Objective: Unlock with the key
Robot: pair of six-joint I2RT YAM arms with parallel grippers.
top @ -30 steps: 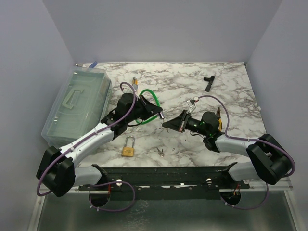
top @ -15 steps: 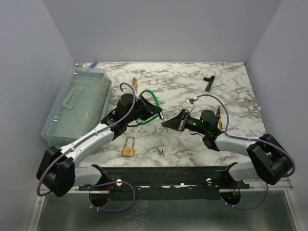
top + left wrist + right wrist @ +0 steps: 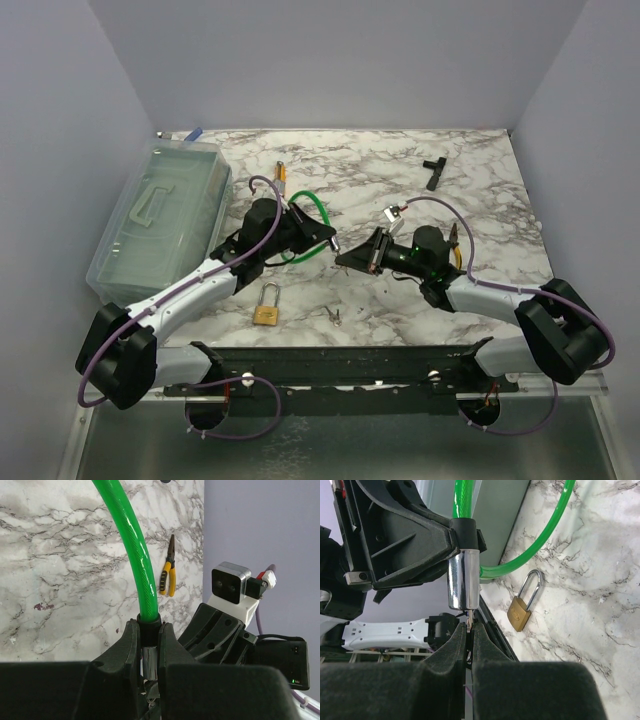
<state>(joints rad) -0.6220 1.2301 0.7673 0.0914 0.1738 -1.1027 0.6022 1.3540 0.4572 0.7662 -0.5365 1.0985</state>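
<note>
– Key: where is it?
– Pinched in the right gripper, whose fingers are closed almost together on it. The blade points up at the bottom end of the chrome barrel. Whether the tip is inside the keyhole, I cannot tell.
– And the barrel?
– Held off the table by the left gripper, clamped narrow on the black collar just above the barrel, where the green cable begins.
– What could go wrong?
– So thin a blade may swivel in the pinch if it meets the rim off-centre, then slip out and fall. A hard push could also tip the barrel in its clamp, since the springy cable pulls on it. Both grippers sit very close beside the barrel and might knock together.
</note>
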